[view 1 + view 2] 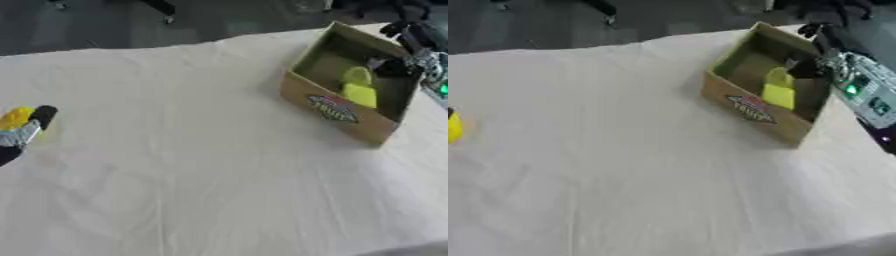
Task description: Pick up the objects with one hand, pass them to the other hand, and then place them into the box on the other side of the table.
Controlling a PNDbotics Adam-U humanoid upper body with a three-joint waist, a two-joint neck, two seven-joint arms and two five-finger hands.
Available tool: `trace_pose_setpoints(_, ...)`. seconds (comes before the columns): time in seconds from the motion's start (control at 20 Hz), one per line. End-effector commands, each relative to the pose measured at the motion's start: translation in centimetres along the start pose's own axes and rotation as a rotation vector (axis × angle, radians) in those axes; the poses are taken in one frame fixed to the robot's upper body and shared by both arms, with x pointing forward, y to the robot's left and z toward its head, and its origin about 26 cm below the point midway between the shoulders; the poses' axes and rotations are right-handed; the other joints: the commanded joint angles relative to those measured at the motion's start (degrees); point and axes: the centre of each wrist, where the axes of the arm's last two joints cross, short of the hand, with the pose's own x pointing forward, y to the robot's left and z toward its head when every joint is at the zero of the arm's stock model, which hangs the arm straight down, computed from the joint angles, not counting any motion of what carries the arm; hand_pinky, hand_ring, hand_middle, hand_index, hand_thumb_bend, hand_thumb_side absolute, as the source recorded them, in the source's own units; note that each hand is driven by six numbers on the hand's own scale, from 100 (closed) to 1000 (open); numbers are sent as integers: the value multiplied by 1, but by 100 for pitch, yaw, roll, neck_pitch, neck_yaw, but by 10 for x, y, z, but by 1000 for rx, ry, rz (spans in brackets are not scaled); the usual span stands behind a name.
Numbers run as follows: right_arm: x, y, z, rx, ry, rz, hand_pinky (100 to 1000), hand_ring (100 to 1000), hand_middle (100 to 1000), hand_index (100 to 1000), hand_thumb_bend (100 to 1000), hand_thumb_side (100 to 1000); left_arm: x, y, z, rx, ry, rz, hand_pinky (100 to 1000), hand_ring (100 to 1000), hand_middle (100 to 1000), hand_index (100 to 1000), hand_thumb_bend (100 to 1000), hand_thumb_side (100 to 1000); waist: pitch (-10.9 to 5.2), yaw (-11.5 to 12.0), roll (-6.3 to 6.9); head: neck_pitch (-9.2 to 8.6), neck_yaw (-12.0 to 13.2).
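Cardboard box (343, 116) w/ yellow objs (358, 90) inside, right hand (805, 69) above, grip unclear

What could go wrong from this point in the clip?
1. The right hand reaches in over the cardboard box's rim beside the yellow object; pulling out, it may catch the wall and drag the box.
2. The left hand works at the view's left edge by another yellow object, so a grasp there is hard to check.

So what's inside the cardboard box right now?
A yellow object sits inside the cardboard box, with the right hand reaching in over it. The near wall hides the floor beneath.
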Motion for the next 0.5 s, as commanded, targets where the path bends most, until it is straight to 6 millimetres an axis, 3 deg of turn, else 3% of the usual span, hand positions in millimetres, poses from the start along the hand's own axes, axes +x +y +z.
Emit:
trace_pose_setpoints(0.05,-1,-17,-2,-35,5,61,944,918,872,897,100,264,-2,13,-2,27,-5,-30,549,586,563,706,633,367,-71,-7,-13,8,14)
trace_pose_setpoints(0.5,11,-34,3,-102,-24,-13,958,905,872,910,100,204,-8,15,0,39,20,-50,547,585,562,706,620,363,-85,-47,-4,45,120)
